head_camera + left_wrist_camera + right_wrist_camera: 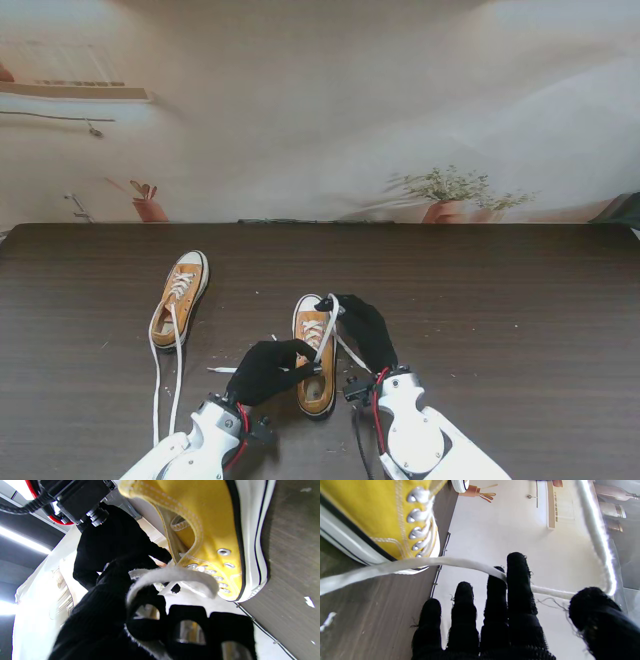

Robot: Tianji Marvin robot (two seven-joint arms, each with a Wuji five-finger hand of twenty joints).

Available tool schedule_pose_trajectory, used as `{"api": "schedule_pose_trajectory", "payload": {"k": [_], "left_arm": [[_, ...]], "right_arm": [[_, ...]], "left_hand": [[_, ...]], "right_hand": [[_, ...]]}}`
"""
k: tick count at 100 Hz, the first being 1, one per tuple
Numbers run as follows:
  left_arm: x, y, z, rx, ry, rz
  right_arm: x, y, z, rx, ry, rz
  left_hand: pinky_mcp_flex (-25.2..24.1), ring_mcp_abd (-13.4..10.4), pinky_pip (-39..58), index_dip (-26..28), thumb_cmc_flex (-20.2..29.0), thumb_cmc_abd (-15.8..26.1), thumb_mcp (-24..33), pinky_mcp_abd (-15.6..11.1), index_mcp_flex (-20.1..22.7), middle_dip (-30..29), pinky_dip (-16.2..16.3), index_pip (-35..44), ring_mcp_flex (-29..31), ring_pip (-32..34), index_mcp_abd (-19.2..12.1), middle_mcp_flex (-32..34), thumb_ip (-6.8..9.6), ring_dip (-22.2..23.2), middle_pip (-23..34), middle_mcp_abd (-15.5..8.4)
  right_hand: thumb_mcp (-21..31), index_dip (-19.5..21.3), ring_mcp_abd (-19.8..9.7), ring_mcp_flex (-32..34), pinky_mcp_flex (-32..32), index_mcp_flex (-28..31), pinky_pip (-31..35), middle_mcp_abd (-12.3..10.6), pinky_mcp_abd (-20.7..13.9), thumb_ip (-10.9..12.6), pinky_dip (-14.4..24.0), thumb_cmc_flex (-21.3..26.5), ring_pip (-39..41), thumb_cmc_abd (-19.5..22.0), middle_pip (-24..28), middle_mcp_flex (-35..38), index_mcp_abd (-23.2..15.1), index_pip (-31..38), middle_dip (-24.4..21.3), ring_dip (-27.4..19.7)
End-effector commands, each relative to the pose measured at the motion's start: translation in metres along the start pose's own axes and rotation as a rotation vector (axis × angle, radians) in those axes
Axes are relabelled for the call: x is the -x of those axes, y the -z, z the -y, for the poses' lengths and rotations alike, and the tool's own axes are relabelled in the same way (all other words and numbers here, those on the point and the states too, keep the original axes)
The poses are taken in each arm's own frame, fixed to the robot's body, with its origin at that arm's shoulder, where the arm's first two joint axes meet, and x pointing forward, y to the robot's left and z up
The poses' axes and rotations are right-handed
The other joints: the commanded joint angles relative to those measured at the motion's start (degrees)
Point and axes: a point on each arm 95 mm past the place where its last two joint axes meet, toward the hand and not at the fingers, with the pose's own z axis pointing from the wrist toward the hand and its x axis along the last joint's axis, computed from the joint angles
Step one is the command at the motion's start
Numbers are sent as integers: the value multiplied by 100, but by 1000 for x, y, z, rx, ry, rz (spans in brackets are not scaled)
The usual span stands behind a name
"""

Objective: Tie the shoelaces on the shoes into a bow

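The stand view gives you the layout: two yellow shoes on a dark wooden table (500, 330). The near shoe (316, 360) lies between your two black-gloved hands, toe pointing away from you. The far shoe (180, 298) sits well apart to its left, its loose laces (165, 385) trailing toward you across the table.

From here your left hand (268, 368) is held over the near shoe's middle, and your right hand (365, 328) reaches over its toe end, with a white lace (327, 328) running up to its fingers. Whether either hand really grips, you cannot judge from this view.

The left wrist view settles it for that side: your left hand (140, 620) has its fingers curled around a loop of white lace (175, 576), pinched right beside the shoe's eyelets (223, 552). Your right hand (112, 545) shows behind it, close by.

The right wrist view shows what the others hide: the lace (445, 562) passes taut between two fingers (520, 580) of your right hand (500, 620), continues to the thumb, then curves away. The remaining fingers stand straight and slightly apart, so the lace runs between open fingers, not wrapped in a fist. The shoe's side (370, 517) lies just beside the lace.
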Motion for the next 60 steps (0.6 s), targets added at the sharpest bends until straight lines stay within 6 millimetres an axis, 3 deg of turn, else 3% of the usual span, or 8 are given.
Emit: {"api": "schedule_pose_trajectory", "payload": {"k": [1,10,14,21,34,44,60], "left_arm": [[-2,0,-1,15,-3,-5],[-2,1,2,10,-11,-4],[-2,2,3,5,-19,-4],[-1,3,8,-10,-31,0],[1,6,20,-45,-63,11],[2,8,28,-69,-76,19],[3,10,32,-78,-83,25]], "right_arm": [[-2,-2,2,-5,-20,-13],[-3,-2,2,17,-20,-28],[-4,-2,2,23,-20,-34],[-5,-2,2,35,-30,-33],[-7,-2,2,56,-54,-28],[-9,-2,3,76,-99,-7],[-12,-1,3,91,-144,14]], "left_hand": [[93,104,1442,-108,213,139,-190,-405,89,-5,52,44,162,346,-11,317,118,-106,141,45],[95,94,1442,-116,198,142,-198,-411,73,-4,52,33,163,347,-31,317,119,-106,141,44],[96,86,1442,-125,181,143,-206,-416,56,-2,53,18,163,347,-32,316,120,-106,144,38],[97,63,1442,-142,161,135,-215,-427,38,2,53,-7,164,349,-25,315,131,-106,146,35],[96,53,1442,-175,139,148,-224,-434,1,5,51,-59,163,351,-13,315,153,-107,146,34],[95,52,1442,-175,142,151,-226,-432,9,7,49,-61,163,351,-2,315,163,-108,145,34],[95,52,1442,-170,143,151,-236,-431,14,9,43,-60,163,352,4,315,166,-108,144,34]], "right_hand": [[277,-164,-191,260,64,337,291,250,-315,-16,-86,134,175,-123,-44,367,175,-83,-1,128],[476,-185,75,633,146,666,621,881,-481,-18,-4,294,512,-373,-103,988,515,107,-62,292],[537,-210,369,962,283,820,821,1133,-438,-24,85,333,779,-452,-118,1312,646,216,-90,408],[607,-241,634,1427,567,962,1058,1382,-254,-20,204,393,1117,-588,-55,1738,764,315,-95,537],[685,-284,1045,2161,1249,1053,1334,1583,517,-29,358,453,1518,-766,236,2166,797,428,-26,630],[726,-255,1227,2681,1777,1135,1392,1662,903,-29,375,571,1646,-920,432,2345,799,542,16,671],[677,-232,1401,3282,2881,1161,1603,1609,1672,-33,351,710,1754,-1026,787,2395,718,529,121,785]]}}
